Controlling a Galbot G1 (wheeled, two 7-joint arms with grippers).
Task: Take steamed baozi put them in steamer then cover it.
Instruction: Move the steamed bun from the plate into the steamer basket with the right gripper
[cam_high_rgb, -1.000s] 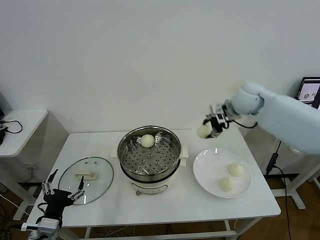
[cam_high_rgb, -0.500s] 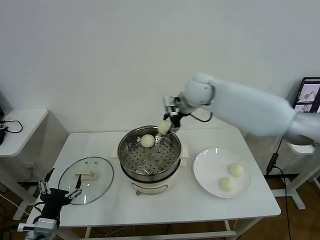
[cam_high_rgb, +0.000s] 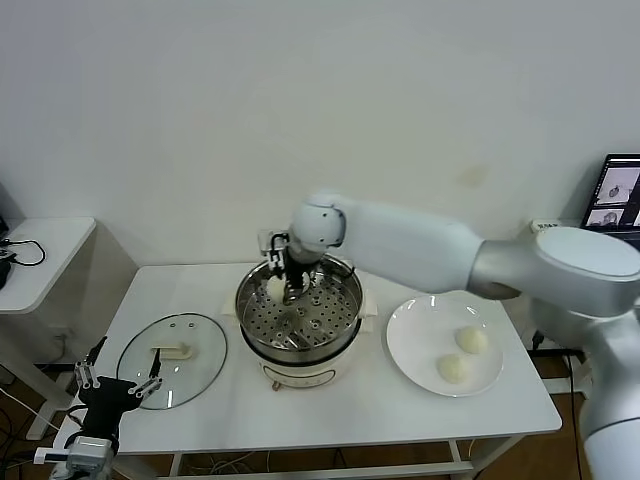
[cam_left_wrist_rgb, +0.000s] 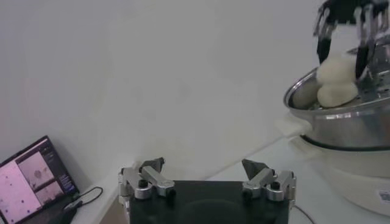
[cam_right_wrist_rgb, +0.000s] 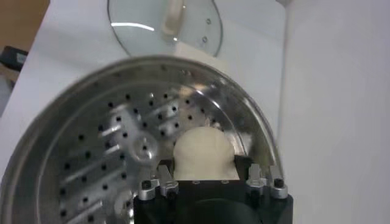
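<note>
right pincer (cam_high_rgb: 284, 281) gripping a bun (cam_high_rgb: 275, 288), hovering over the steamer (cam_high_rgb: 300, 312) tray's far side, beside another bun, likely for release | two buns waiting on plate (cam_high_rgb: 418, 340) | left pincer (cam_high_rgb: 118, 385) open, idling near lid (cam_high_rgb: 172, 347) at table (cam_high_rgb: 360, 405) edge

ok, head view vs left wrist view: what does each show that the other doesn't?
Head view only: the white plate with two baozi, the glass cover lying on the table, and the steamer's perforated tray.

Left wrist view only: a lit laptop screen on the side table at the left.

Both: the right gripper shut on a bun over the steamer, above another bun already inside, and the open left gripper waiting away from the steamer.
</note>
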